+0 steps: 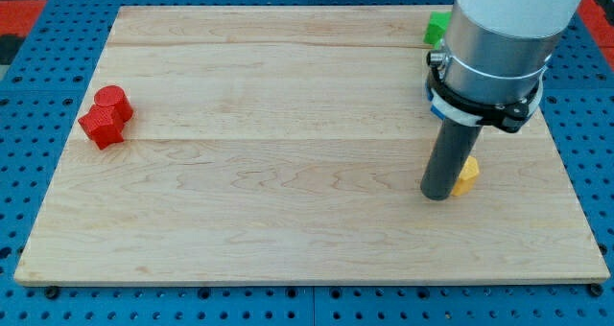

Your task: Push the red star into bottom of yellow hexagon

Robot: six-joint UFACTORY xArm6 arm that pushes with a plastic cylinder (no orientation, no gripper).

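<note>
Red star [100,128]: on the table [288,201], well apart from my tip [436,196], toward the view's left. Yellow hexagon [467,176]: touching the tip's right side. No claw fitted; plain rod only.

Bright, even light falls from overhead — the wooden board [288,144] reads pale and clean, its grain sharp across the whole surface. Shadows are soft and short: a faint one hugs the red blocks [106,117], another sits under the dark rod [443,163]. The white arm housing [508,19] is nearly blown out — little surface detail survives. The board's far edge narrows with perspective.
</note>
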